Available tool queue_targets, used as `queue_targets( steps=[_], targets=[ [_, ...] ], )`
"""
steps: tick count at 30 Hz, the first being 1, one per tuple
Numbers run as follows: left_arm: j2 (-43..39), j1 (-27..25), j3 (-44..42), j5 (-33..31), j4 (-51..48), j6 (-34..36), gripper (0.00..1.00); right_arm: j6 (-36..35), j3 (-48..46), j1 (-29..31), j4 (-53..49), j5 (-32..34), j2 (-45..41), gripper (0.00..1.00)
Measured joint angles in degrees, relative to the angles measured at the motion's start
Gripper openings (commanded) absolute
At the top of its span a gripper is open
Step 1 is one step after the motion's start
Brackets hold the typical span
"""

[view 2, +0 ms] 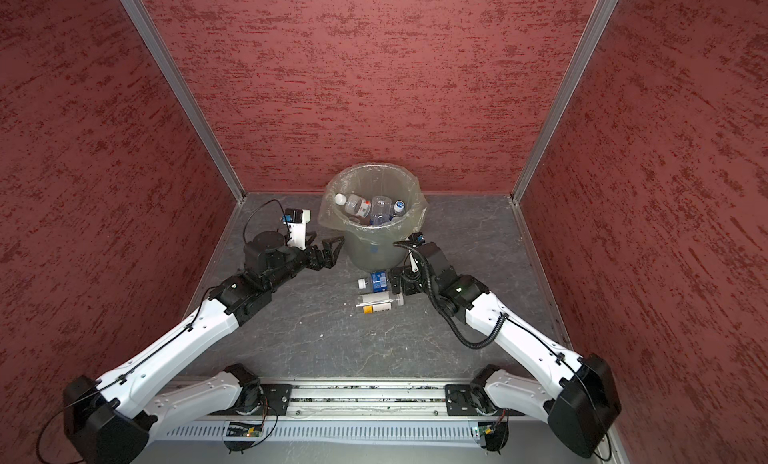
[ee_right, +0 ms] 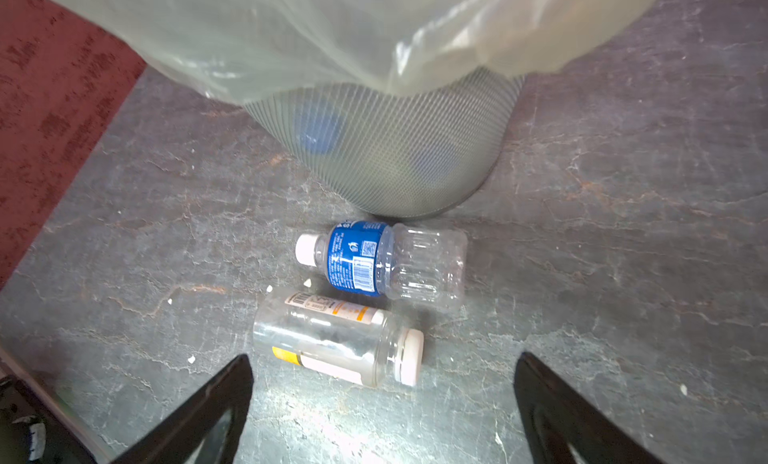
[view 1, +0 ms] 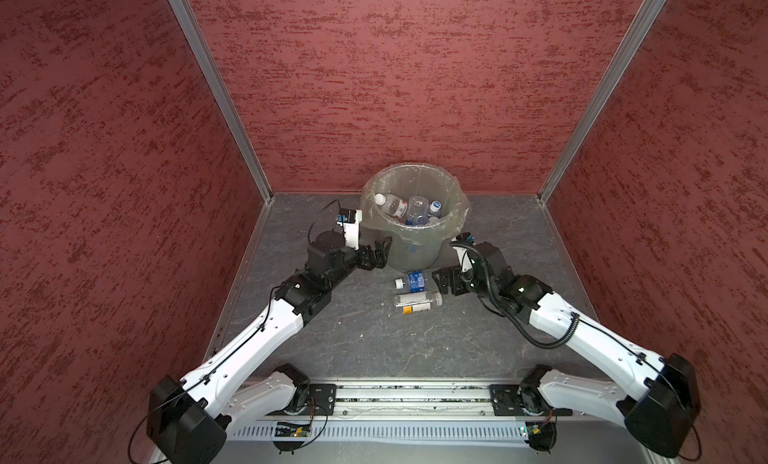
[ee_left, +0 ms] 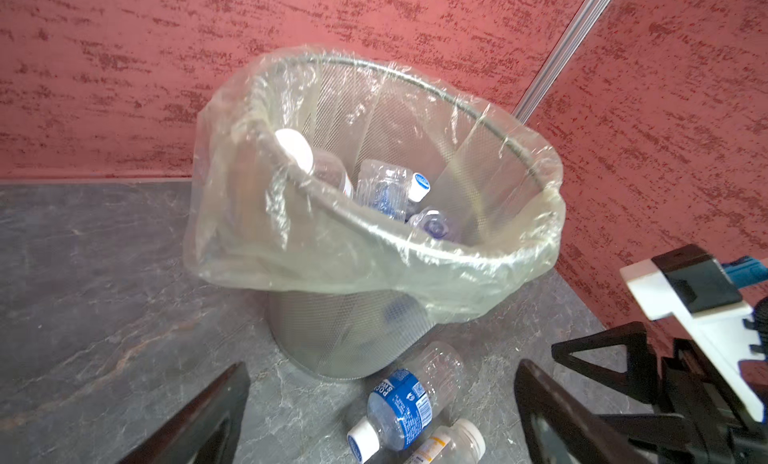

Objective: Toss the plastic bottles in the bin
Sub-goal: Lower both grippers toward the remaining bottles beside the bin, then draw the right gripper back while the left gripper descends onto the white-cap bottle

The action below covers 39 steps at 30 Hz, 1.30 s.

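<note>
The bin stands at the back, lined with a clear bag, and several plastic bottles lie inside it. Two more lie on the floor in front of it. One is a blue-labelled bottle close to the bin's base. The other is a yellow-labelled bottle just nearer. My right gripper is open, empty, well above the floor and just right of both. My left gripper is open and empty beside the bin's left wall.
Red textured walls close in the grey stone floor on three sides, with metal corner posts at the back. The arms' base rail runs along the front edge.
</note>
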Motion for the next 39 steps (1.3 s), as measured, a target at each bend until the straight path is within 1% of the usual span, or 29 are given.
queue_targets(
  steps=[4, 6, 13, 17, 22, 29, 39],
  targets=[
    [-0.31, -0.02, -2.82, 1.16, -0.17, -0.42, 0.99, 1.07, 0.00, 0.28, -1.57, 3.06, -0.02, 0.99],
    [0.57, -0.90, -3.37, 1.92, -0.35, -0.31, 0.99, 1.77, 0.00, 0.31, -2.62, 5.35, -0.13, 0.99],
    [5.79, -8.83, -3.61, 2.03, -0.94, 2.14, 1.00, 3.26, -0.02, 0.28, -4.26, 10.10, -2.51, 0.99],
    [8.63, -11.10, -2.89, 1.95, -2.49, 3.87, 0.99, 4.17, -1.36, 0.00, -4.39, 12.55, -3.32, 0.99],
    [11.50, -13.22, -1.57, 1.84, -3.65, 5.53, 1.00, 5.92, -5.44, -3.21, -4.98, 14.71, -7.69, 0.98],
    [14.80, -14.10, 0.37, 3.32, -5.49, 6.71, 1.00, 7.69, -8.74, -8.35, -4.96, 16.74, -15.91, 0.99],
    [21.92, -17.35, 8.76, 3.06, -12.63, 8.72, 1.00, 7.85, -12.22, -11.47, -3.80, 17.22, -18.53, 0.99]
  ],
)
